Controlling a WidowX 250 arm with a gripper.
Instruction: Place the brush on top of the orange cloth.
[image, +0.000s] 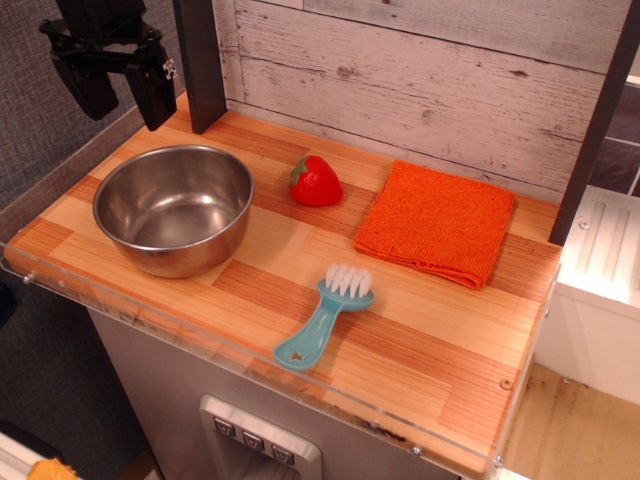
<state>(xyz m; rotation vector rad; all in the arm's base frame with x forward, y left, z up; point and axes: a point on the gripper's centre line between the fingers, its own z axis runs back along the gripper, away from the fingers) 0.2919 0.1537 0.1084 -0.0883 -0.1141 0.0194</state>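
Note:
The light-blue brush (322, 318) lies flat on the wooden counter near the front, white bristles pointing to the back, handle with its hole pointing to the front left. The orange cloth (436, 222) lies flat at the back right of the counter, a short way behind and to the right of the brush. My black gripper (120, 95) hangs high at the top left, above the back left corner of the counter, far from both. Its fingers stand apart with nothing between them.
A steel bowl (173, 207) stands at the left of the counter. A red strawberry toy (315, 181) sits between the bowl and the cloth. A dark post (200, 65) rises at the back left, another at the right. A clear rim runs along the front edge (250, 360).

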